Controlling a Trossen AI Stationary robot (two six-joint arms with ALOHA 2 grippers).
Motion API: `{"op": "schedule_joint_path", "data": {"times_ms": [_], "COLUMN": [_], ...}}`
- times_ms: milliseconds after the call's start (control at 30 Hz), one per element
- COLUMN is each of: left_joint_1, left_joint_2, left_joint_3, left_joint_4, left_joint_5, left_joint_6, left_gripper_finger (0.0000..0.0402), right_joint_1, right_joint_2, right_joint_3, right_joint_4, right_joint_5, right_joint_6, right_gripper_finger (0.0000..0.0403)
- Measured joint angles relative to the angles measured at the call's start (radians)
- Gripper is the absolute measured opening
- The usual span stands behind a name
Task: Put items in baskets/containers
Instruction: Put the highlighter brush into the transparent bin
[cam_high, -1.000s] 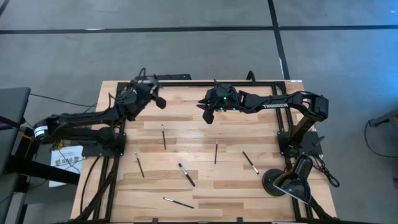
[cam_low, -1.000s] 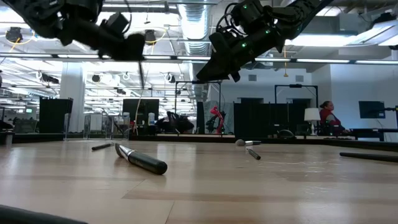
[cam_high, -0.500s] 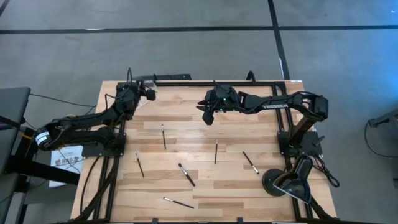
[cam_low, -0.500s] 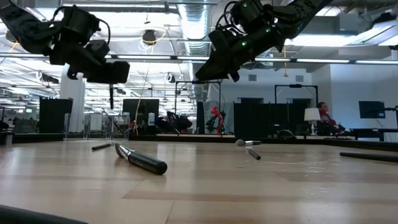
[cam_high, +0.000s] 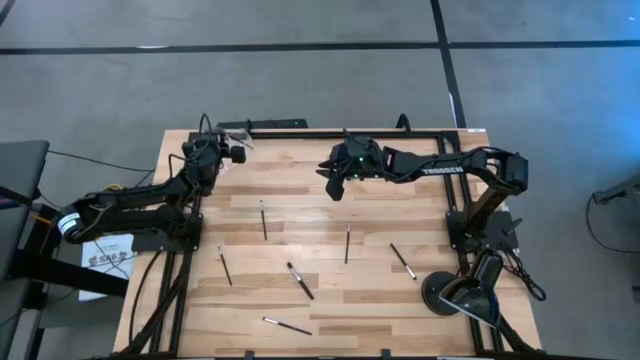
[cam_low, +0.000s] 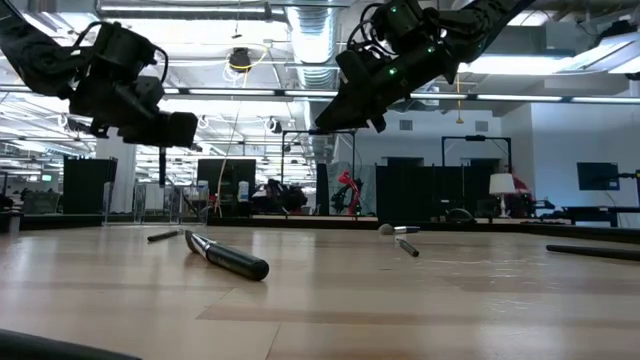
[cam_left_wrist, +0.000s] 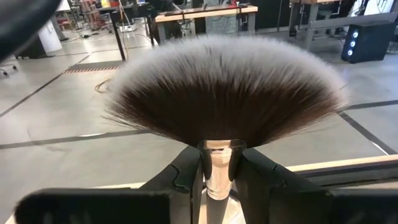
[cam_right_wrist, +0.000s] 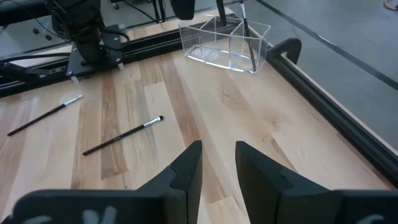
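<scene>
Pale wooden slats form the table top (cam_high: 330, 210). High view: the left gripper (cam_high: 222, 153) sits above the table's far left corner, where a small clear plastic container (cam_high: 236, 131) is barely discernible. The right gripper (cam_high: 333, 187) hovers over the far middle of the table. Six slim dark-handled makeup brushes lie scattered across the near half, among them one (cam_high: 263, 219) near the left arm and one (cam_high: 299, 281) with a thicker handle. A round black lamp base (cam_high: 447, 293) stands at the near right corner. Jaw states cannot be read from this height.

Low view: both grippers hang well above the board, the left (cam_low: 168, 138) with a thin dark handle hanging straight down from it, the right (cam_low: 340, 118) with nothing beneath it. The thick-handled brush (cam_low: 230, 258) lies near the camera.

Left wrist view: what the other views cannot resolve is plain here. The left gripper's fingers (cam_left_wrist: 186, 177) are closed narrowly on the silvery ferrule of a fan brush (cam_left_wrist: 224, 93), whose wide dark bristles with pale tips spread above them.

Right wrist view: the right gripper's fingers (cam_right_wrist: 186, 171) stand slightly apart with nothing between them, bare wood showing in the gap. Only this view shows the container (cam_right_wrist: 225, 41) clearly: see-through walls, internal dividers, at the table's edge rail, a dark brush handle standing in it. Two brushes (cam_right_wrist: 123, 135) lie flat on the wood nearby.
</scene>
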Motion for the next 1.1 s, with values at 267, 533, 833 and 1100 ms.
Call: {"op": "schedule_joint_path", "data": {"times_ms": [267, 533, 833, 1100], "left_joint_1": [0.000, 0.002, 0.024, 0.024], "left_joint_2": [0.000, 0.001, 0.001, 0.001], "left_joint_3": [0.000, -0.028, -0.029, -0.029], "left_joint_4": [0.001, -0.014, -0.030, -0.056], "left_joint_5": [0.000, 0.014, 0.095, 0.105], "left_joint_6": [-0.007, -0.079, -0.111, -0.135], "left_gripper_finger": [0.0076, 0.0074, 0.0089, 0.0092], "right_joint_1": [0.000, 0.000, 0.000, 0.000], "right_joint_2": [0.000, 0.000, 0.000, 0.000], "right_joint_3": [0.000, 0.000, 0.000, 0.000], "right_joint_4": [0.000, 0.000, 0.000, 0.000], "right_joint_5": [0.000, 0.000, 0.000, 0.000], "right_joint_6": [0.000, 0.000, 0.000, 0.001], "right_gripper_finger": [0.0087, 0.0087, 0.0087, 0.0087]}}
